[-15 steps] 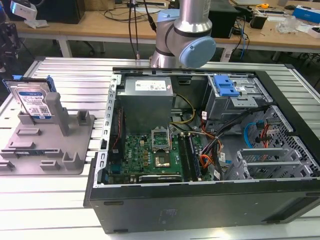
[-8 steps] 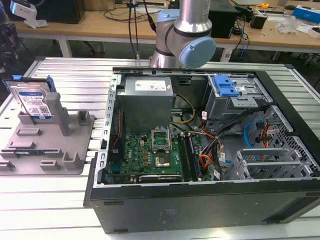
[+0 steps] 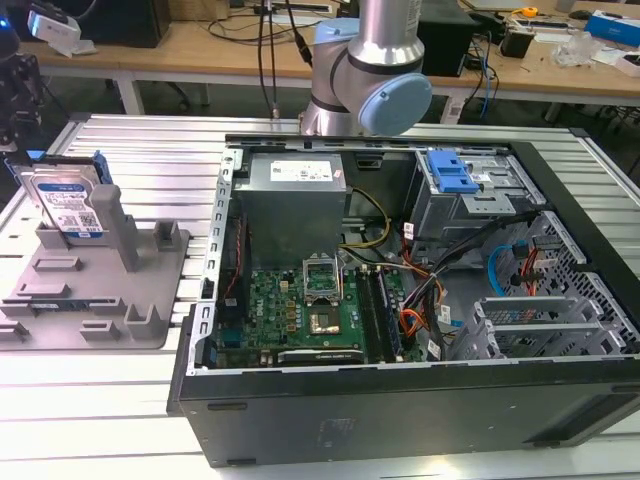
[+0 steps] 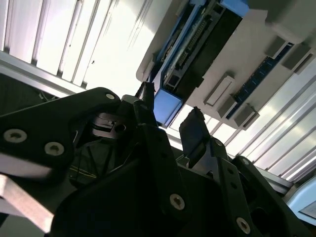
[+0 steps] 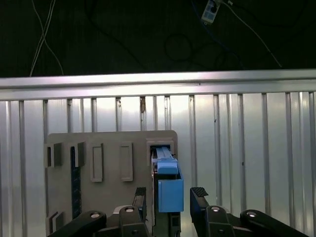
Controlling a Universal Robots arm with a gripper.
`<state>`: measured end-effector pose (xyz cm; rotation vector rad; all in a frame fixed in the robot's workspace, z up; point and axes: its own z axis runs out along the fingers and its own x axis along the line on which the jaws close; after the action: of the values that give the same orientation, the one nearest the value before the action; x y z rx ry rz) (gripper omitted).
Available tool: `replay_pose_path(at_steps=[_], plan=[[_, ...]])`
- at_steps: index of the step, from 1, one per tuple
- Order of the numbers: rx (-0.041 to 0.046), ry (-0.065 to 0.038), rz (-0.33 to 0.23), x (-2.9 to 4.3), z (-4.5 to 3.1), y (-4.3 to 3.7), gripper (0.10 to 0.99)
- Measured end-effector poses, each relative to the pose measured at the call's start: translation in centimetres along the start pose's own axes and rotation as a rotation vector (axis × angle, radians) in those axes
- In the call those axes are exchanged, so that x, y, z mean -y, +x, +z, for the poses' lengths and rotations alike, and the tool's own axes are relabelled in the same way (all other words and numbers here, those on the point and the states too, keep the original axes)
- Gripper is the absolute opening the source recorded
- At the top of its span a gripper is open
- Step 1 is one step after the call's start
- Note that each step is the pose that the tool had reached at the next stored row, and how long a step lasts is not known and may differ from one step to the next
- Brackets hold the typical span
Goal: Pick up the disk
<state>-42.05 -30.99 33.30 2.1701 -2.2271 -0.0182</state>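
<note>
Disk (image 3: pixel 72 205) upright, slatted table (image 3: pixel 100 400) (benches (image 3: pixel 220 50) behind).

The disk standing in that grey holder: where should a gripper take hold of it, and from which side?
Probably its upper edge, from above, pinching the two flat faces. The disk stands on edge in the grey holder, whose slot hides its lower part. In the first wrist view the open gripper straddles its thin blue-railed edge.

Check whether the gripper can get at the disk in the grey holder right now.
Probably yes: the gripper is open, a finger on either side of the disk at its blue end, with nothing between them and it.
</note>
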Motion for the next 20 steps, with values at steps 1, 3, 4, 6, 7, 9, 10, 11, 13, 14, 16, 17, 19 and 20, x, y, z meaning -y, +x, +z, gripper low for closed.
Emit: replay_pose_path(at_steps=[1, 3, 4, 6, 7, 9, 10, 11, 13, 14, 16, 17, 19, 20], plan=[[-0.0019, 0.0, -0.003, 0.01, 0.19, -0.02, 0.482], [-0.0058, 0.0, -0.009, 0.01, 0.46, -0.04, 0.482], [-0.007, 0.0, -0.01, 0.01, 0.52, -0.05, 0.482], [-0.0093, 0.0, -0.013, 0.02, 0.65, -0.06, 0.482], [-0.0112, 0.001, -0.016, 0.02, 0.78, -0.07, 0.482], [-0.013, 0.001, -0.019, 0.02, 0.9, -0.11, 0.482], [-0.0142, 0.001, -0.022, 0.02, 0.99, -0.16, 0.482], [-0.015, 0.001, -0.024, 0.03, 1.08, -0.22, 0.482], [-0.017, 0.001, -0.029, 0.03, 1.25, -0.33, 0.482], [-0.0174, 0.001, -0.032, 0.03, 1.32, -0.33, 0.482], [-0.0174, 0.001, -0.033, 0.03, 1.4, -0.34, 0.482], [-0.0174, 0.001, -0.034, 0.03, 1.45, -0.34, 0.482], [-0.0174, 0.001, -0.035, 0.02, 1.61, -0.35, 0.482], [-0.0175, 0.001, -0.035, 0.02, 1.66, -0.35, 0.482]])
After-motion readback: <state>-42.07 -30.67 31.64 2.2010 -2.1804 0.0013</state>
